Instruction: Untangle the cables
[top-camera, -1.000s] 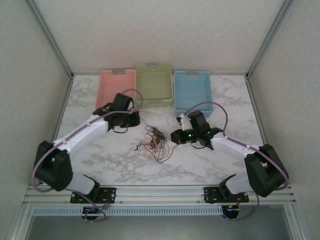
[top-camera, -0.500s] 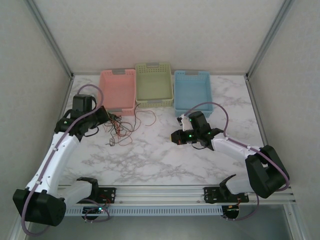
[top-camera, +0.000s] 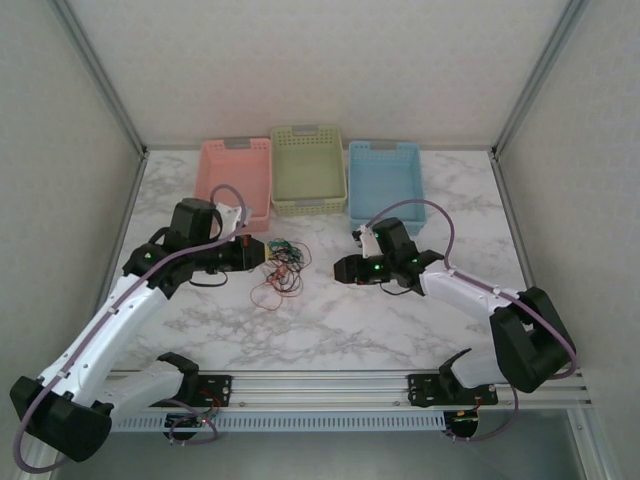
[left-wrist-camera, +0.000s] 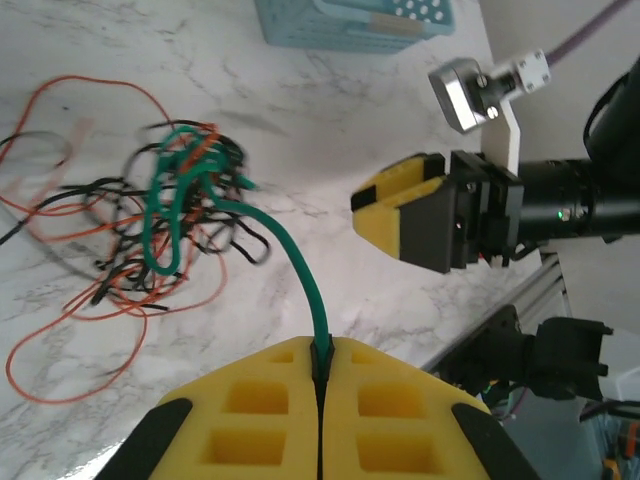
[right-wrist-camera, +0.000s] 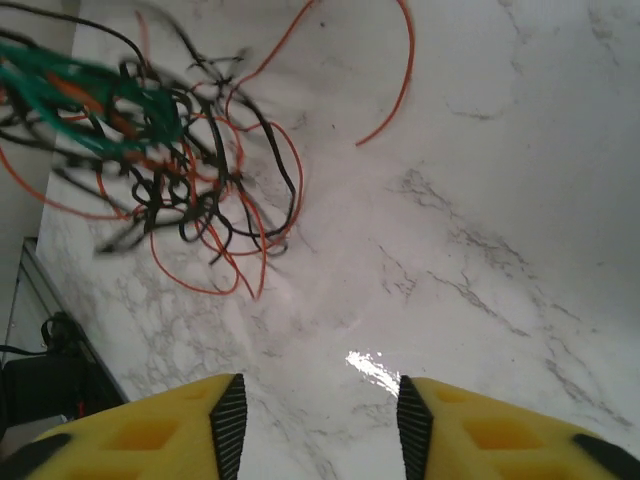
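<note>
The cables (top-camera: 281, 266) lie in one loose tangle of red-orange, black and green wires on the marble table, between the two grippers. My left gripper (top-camera: 256, 252) sits at the tangle's left edge. In the left wrist view it (left-wrist-camera: 321, 352) is shut on the green cable (left-wrist-camera: 296, 262), which arcs up from the pads into the knot (left-wrist-camera: 175, 215). My right gripper (top-camera: 341, 268) hovers to the right of the tangle, apart from it. Its jaws (right-wrist-camera: 320, 425) stand open over bare marble with nothing between them, and the cables (right-wrist-camera: 165, 160) lie ahead of them.
Three baskets stand in a row at the back: pink (top-camera: 236, 178), green (top-camera: 308, 168) and blue (top-camera: 385, 180). The blue one (left-wrist-camera: 350, 22) is beyond the tangle in the left wrist view. Metal rails (top-camera: 320, 385) run along the table's near edge.
The left arm dragged the tangle away to the left, then brought it back toward the middle. The right gripper, shut before, has opened and stayed about where it was.
</note>
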